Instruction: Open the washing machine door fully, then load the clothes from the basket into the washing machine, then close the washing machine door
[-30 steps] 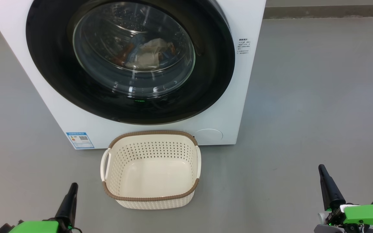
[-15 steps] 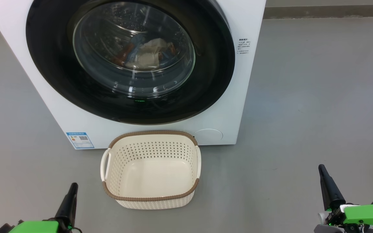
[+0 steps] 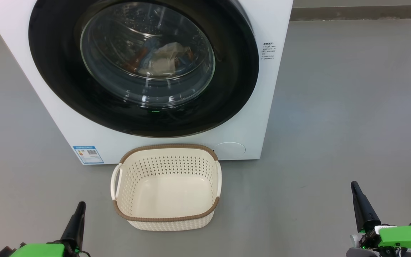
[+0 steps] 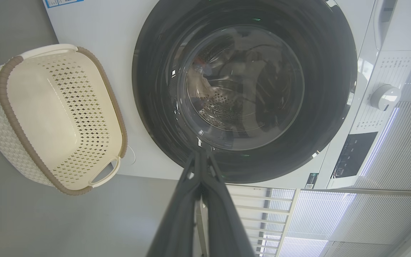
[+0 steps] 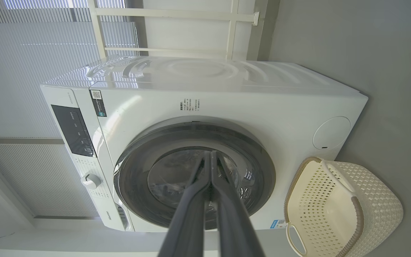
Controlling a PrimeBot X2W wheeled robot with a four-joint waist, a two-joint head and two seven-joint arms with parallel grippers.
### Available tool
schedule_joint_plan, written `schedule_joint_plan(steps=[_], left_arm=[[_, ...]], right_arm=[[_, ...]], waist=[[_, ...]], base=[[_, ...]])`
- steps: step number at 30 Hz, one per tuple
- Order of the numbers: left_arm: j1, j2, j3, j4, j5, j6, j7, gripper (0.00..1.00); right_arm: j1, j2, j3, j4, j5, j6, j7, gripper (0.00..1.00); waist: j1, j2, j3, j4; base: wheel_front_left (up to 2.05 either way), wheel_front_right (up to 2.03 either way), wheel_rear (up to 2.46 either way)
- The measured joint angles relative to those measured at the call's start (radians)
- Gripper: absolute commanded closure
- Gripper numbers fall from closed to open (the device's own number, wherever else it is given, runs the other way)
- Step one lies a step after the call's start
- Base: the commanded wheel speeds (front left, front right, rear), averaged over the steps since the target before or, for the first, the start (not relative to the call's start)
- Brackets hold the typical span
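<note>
Sitting shut, the washing machine door keeps the clothes inside the washing machine; basket just in front, left gripper and right gripper pinched closed, empty

Grey floor, white blinds

- white washing machine stands far before me, its glossy black door shut.
- clothes lie bunched inside it, seen through the door.
- cream basket sits upright, empty, just nearer me.
</note>
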Motion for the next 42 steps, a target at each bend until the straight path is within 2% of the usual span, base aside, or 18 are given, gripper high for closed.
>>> schedule_joint_plan(steps=[42], left_arm=[[0.0,0.0,0.0,0.0,0.0,0.0,0.0,1.0]], right_arm=[[0.0,0.0,0.0,0.0,0.0,0.0,0.0,1.0]], waist=[[0.0,0.0,0.0,0.0]], base=[[0.0,0.0,0.0]])
